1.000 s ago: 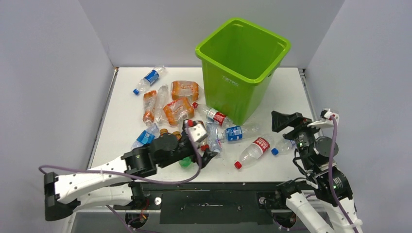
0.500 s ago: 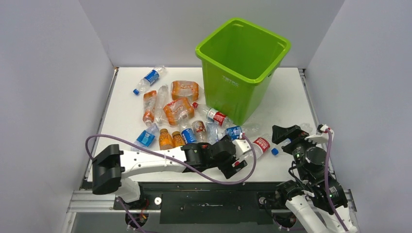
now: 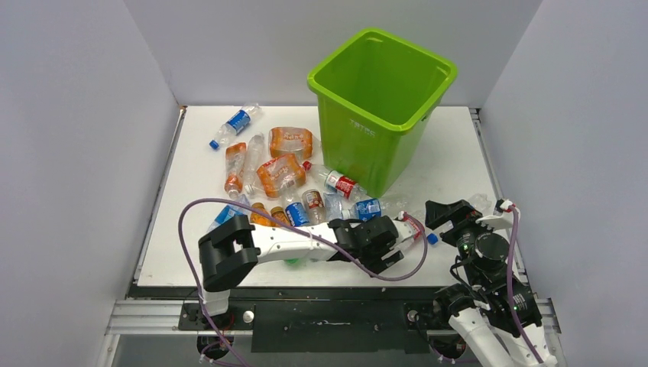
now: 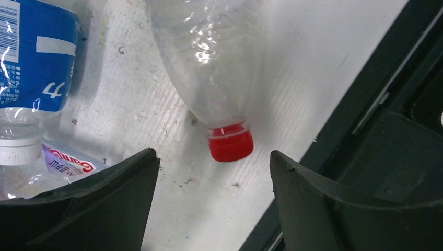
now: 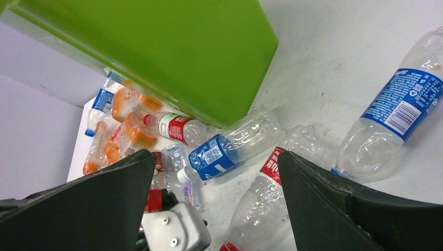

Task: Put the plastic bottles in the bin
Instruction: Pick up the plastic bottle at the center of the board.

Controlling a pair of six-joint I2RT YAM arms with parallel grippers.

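light: bright, even | shadows: soft | wrist-view edges: perhaps slightly blurred

Through the left wrist camera I see a crushed clear plastic bottle at twelve o'clock. Its red cap sits just beyond the left gripper, whose dark fingers stand parted, touching nothing. A blue-labelled clear bottle lies at ten o'clock, and a black frame edge runs at three o'clock.

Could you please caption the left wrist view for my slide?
Open left gripper framing a red-capped clear bottle on the table.
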